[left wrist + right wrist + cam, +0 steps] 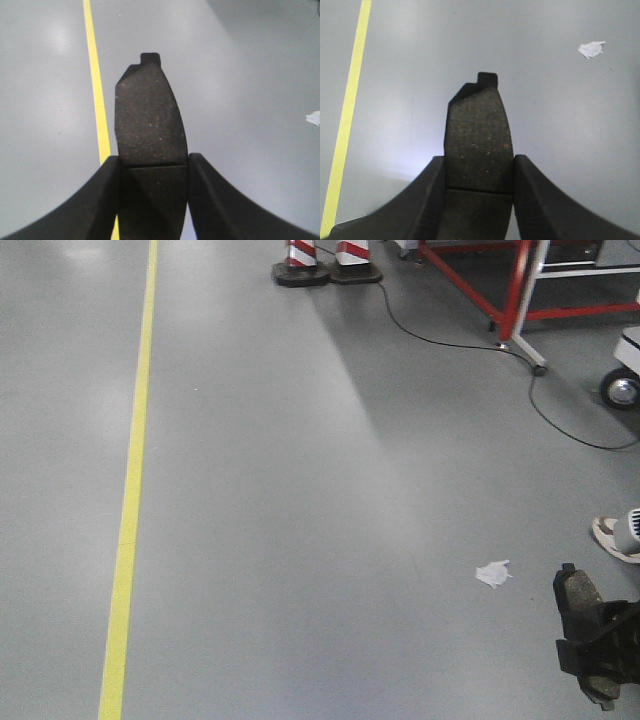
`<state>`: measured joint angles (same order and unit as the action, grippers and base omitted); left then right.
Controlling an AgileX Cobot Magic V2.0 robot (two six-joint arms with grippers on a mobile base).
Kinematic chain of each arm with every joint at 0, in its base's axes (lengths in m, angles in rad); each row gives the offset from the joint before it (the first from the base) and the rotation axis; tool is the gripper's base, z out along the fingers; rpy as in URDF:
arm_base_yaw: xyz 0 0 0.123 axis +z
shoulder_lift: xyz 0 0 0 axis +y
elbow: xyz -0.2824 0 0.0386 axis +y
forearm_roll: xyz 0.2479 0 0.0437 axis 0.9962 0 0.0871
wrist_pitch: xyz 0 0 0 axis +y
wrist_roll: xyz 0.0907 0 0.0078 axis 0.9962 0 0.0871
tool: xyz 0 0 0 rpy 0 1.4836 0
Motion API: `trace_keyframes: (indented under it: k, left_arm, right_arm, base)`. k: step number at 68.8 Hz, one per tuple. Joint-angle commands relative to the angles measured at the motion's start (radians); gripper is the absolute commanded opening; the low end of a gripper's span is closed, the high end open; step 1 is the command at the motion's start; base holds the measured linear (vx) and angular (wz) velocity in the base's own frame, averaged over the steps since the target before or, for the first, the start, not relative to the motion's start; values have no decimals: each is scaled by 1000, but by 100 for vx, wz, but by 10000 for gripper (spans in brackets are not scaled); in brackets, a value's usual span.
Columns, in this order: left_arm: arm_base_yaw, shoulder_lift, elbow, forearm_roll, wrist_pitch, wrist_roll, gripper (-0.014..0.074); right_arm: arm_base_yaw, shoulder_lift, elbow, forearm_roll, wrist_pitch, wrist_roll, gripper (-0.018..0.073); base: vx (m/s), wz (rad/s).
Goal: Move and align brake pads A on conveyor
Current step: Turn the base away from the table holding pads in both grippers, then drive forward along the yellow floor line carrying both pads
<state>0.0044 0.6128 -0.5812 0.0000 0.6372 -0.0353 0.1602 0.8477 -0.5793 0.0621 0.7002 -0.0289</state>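
My left gripper point(152, 160) is shut on a dark-grey curved brake pad point(150, 115). The pad sticks out forward, and its thin groove lies right between the fingertips. My right gripper point(479, 159) is shut on a second brake pad point(479, 135) in the same way. Both pads are held in the air above a grey floor. In the front view a gripper point(600, 635) holding a pad point(578, 592) shows at the lower right, apparently the right one. The left gripper does not show there. The conveyor and the other pads are out of view.
Grey floor with a yellow line point(130, 510) on the left. Two red-white cones point(320, 260) and a red metal frame point(510, 290) stand at the back, with a black cable point(450, 343) trailing. A paper scrap point(493, 573) and a person's shoe point(615, 538) are at the right.
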Motion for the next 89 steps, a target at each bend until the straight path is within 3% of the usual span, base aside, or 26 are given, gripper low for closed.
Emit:
trace_keyframes:
  k: [1,89]
  left_arm:
    - [-4,-1,-29,0,-82,-2,77]
    - [-4,0,-29,0,-77,-2,77]
  right_arm:
    - [0,-10,-31,1,-61,-9,-10]
    - [0,-10,-31,1,-61,-9,-10]
  base:
    - [15,30]
    - [34,14]
